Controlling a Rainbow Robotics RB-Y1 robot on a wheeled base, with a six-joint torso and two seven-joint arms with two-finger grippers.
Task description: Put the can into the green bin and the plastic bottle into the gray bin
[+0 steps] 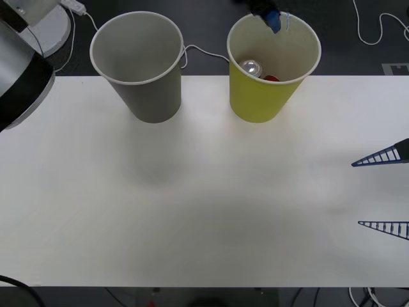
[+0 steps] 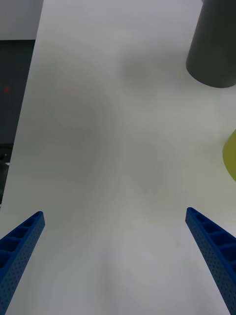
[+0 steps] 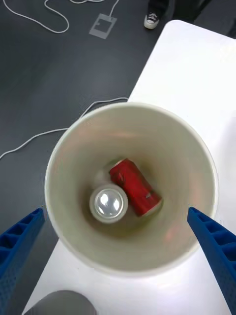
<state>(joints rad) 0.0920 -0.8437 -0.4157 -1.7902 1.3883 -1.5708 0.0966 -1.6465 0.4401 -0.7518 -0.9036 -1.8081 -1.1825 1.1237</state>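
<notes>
The green bin [image 1: 271, 96] stands at the table's far edge, right of centre. Two cans rest in it: a red one lying on its side [image 3: 135, 187], a pale one upright showing its silver top [image 3: 109, 203], which also shows from the front [image 1: 251, 67]. My left gripper [image 3: 115, 212] hangs open straight above the bin's mouth, holding nothing; a blue fingertip [image 1: 275, 21] shows over the far rim. The gray bin [image 1: 137, 70] stands to the left of the green one. Low over the table's right side, my right gripper [image 1: 383, 192] is open and holds nothing. The plastic bottle is out of view.
The white table [image 1: 204, 211] stretches bare in front of both bins. Behind its far edge lies dark floor with white cables [image 1: 204, 51]. My left arm's grey and black body [image 1: 19, 77] looms at the far left.
</notes>
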